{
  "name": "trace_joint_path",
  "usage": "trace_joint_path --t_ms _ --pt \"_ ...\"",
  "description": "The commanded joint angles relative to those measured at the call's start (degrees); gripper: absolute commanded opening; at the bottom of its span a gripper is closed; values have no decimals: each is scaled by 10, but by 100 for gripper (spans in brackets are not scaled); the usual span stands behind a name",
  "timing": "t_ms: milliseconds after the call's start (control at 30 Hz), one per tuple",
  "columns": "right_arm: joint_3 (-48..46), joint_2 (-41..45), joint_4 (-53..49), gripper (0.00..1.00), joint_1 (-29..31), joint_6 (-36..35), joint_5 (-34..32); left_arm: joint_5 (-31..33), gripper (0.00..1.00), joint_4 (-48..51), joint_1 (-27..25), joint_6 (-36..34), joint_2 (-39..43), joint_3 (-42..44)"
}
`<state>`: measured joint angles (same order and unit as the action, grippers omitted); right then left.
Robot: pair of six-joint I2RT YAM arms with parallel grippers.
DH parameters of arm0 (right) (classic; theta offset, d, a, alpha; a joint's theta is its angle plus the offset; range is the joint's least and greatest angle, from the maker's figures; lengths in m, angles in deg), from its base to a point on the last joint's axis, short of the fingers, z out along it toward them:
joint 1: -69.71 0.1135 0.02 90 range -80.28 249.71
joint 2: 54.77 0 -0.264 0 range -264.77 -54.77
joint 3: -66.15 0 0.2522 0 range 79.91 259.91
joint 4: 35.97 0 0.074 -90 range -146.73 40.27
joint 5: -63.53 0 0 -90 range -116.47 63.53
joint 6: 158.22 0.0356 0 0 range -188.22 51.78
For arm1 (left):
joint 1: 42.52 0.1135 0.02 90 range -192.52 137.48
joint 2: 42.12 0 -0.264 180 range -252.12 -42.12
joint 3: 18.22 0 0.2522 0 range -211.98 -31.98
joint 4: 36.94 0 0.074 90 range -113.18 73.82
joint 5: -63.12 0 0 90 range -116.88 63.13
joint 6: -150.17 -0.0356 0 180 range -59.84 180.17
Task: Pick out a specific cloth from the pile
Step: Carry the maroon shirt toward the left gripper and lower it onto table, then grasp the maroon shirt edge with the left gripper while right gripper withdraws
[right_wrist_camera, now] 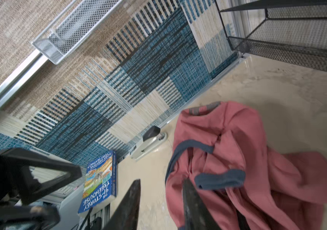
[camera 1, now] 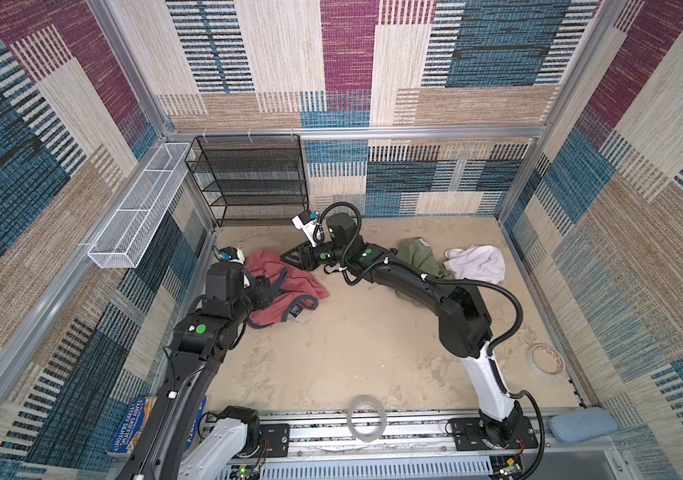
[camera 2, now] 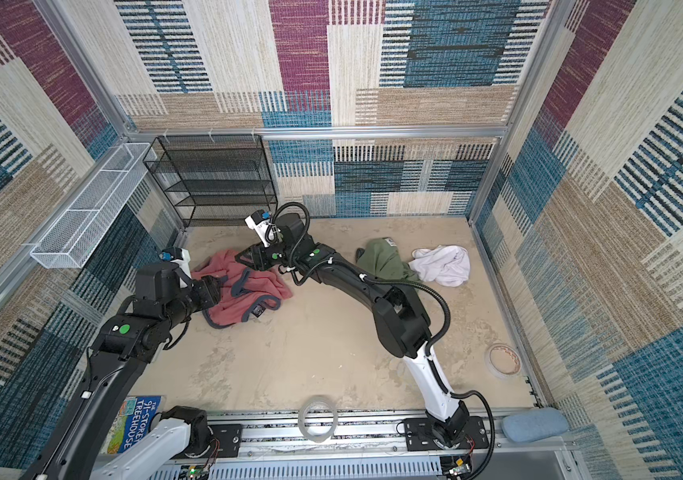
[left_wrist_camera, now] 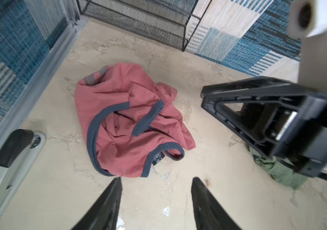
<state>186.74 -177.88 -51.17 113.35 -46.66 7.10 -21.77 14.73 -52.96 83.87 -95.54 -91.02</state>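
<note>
Left gripper (left_wrist_camera: pixel 156 178): jaws apart, at 9 o'clock of cloth (left_wrist_camera: pixel 119 95) | right gripper (right_wrist_camera: pixel 162 179): jaws apart, at cloth's 12 o'clock | pile (camera 1: pixel 418 255): at cloth's 3 o'clock, well apart

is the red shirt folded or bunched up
Bunched up: the red shirt lies in a crumpled heap, navy trim looping across it.

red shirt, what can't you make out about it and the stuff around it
- the cloth: print hidden in its own folds, all views; label text too small, left wrist view.
- olive green garment: partly under the right arm, both top views.
- right gripper: one finger overlaps the cloth, right wrist view; contact unclear.
</note>
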Motion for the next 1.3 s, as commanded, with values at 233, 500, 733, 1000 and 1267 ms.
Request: trace_joint_path --t_ms 233,500,733,1000,1267 --pt "-287 199 139 38 -70 5 -66 -44 57 -128 -65 50 -84 58" --pt "-442 324 146 39 -130 -2 -117 -36 56 -183 -122 51 -209 55" --pt "-481 348 131 38 -154 -10 -128 -31 54 -203 -131 46 -310 26" --pt "-482 342 121 38 -164 -15 -127 -23 49 -206 -143 37 -395 -18" --pt "-475 340 108 38 -171 -25 -135 -8 47 -205 -143 28 -452 -42"
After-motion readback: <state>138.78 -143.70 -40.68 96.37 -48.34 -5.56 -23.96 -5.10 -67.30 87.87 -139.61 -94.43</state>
